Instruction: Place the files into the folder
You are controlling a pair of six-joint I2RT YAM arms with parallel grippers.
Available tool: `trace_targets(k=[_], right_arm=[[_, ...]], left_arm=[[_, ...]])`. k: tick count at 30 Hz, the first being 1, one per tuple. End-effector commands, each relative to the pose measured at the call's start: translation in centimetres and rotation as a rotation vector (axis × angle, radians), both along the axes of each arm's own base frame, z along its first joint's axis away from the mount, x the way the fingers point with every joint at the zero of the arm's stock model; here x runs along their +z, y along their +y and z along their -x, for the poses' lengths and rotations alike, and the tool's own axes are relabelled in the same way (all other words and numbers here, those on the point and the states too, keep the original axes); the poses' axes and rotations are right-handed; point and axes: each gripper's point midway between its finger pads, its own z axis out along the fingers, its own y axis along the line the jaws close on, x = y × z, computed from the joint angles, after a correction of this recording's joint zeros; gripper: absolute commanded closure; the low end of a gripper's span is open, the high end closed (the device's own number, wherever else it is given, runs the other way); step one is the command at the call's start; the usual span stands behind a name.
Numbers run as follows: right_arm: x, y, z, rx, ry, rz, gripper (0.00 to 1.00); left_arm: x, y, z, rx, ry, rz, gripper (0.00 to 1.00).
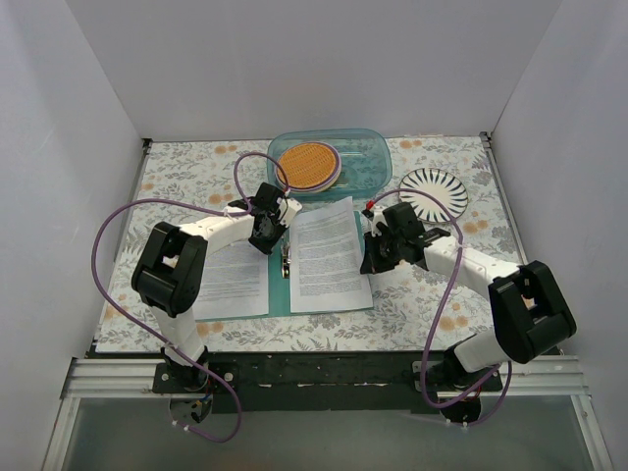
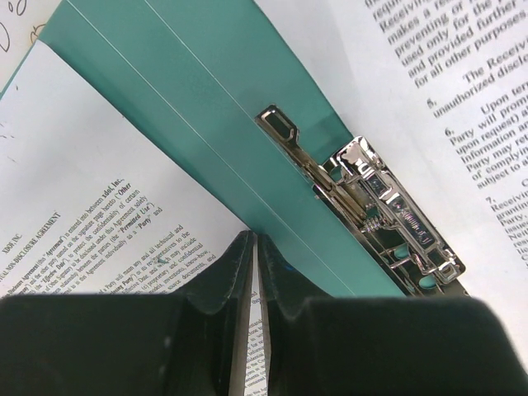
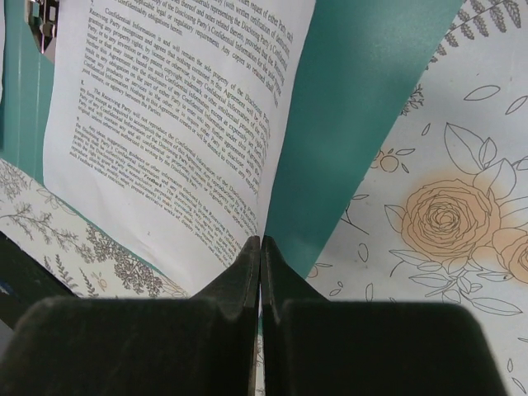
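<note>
Floral counter (image 1: 177, 172): open teal-green flat folder (image 2: 206, 99), white printed sheets (image 1: 329, 255) inside. Left gripper (image 2: 254, 239), right gripper (image 3: 261, 241) closed at sheet edges. Likely aligning; next, tuck under silver metal clip (image 2: 388, 210).

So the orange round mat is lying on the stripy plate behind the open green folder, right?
No. The orange round mat is lying in the clear blue tub, behind the open green folder; the stripy plate sits beside it. The top view shows it.

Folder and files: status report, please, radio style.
Left claw shut over left sheet. Right claw shut on right sheet's edge. Folder open, a sheet on each half. Container, plate clear behind.
</note>
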Motion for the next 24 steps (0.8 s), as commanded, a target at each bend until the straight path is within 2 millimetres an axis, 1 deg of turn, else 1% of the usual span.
trace_targets(k=[1,9,15,24], right_arm=[[0.4,0.9,-1.1,-0.025,-0.028,-0.045,0.99],[0.2,1.1,-1.2,-0.011,-0.026,-0.035,0.99],[-0.5,0.4,-0.4,0.028,-0.005,0.005,0.99],[-0.6,0.2,0.5,0.108,-0.009,0.019,0.99]], left_arm=[[-2.5,1.9,3.1,0.015,0.129,-0.057,0.93],[-2.4,1.9,3.4,0.014,0.131,-0.051,0.94],[-2.5,1.9,3.4,0.01,0.131,-0.049,0.94],[-2.6,2.0,2.9,0.002,0.114,-0.064,0.94]])
